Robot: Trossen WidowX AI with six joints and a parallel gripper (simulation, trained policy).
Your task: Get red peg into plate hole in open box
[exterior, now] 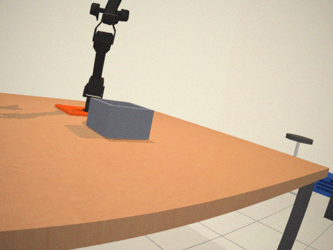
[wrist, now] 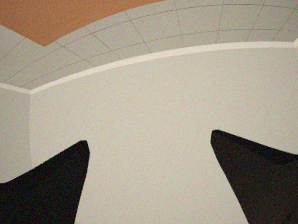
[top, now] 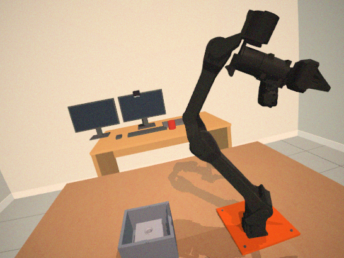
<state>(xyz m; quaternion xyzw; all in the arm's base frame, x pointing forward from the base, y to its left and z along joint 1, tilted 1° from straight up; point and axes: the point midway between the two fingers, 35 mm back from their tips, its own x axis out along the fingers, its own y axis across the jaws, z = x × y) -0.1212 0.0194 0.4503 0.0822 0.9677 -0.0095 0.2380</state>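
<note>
The grey open box (top: 148, 250) (exterior: 128, 125) stands on the table. In the top view the pale plate (top: 157, 226) shows at its bottom, with a round hole (top: 148, 230) in which no red shows. I cannot see the red peg in any view. Part of the table and of the box's inside is out of sight. My gripper (top: 327, 87) (wrist: 151, 142) is raised high, beyond the arm's base and away from the box. In the wrist view its two black fingers stand wide apart with nothing between them. In the exterior view the gripper cannot be made out.
The arm's base stands on an orange plate (top: 231, 234) (exterior: 71, 111) beside the box. The table (top: 94, 201) (exterior: 183, 171) carries the arm's shadows. Behind it is a desk (top: 205, 121) with two monitors, a keyboard and a red cup (top: 171, 124). The wrist camera faces wall and floor.
</note>
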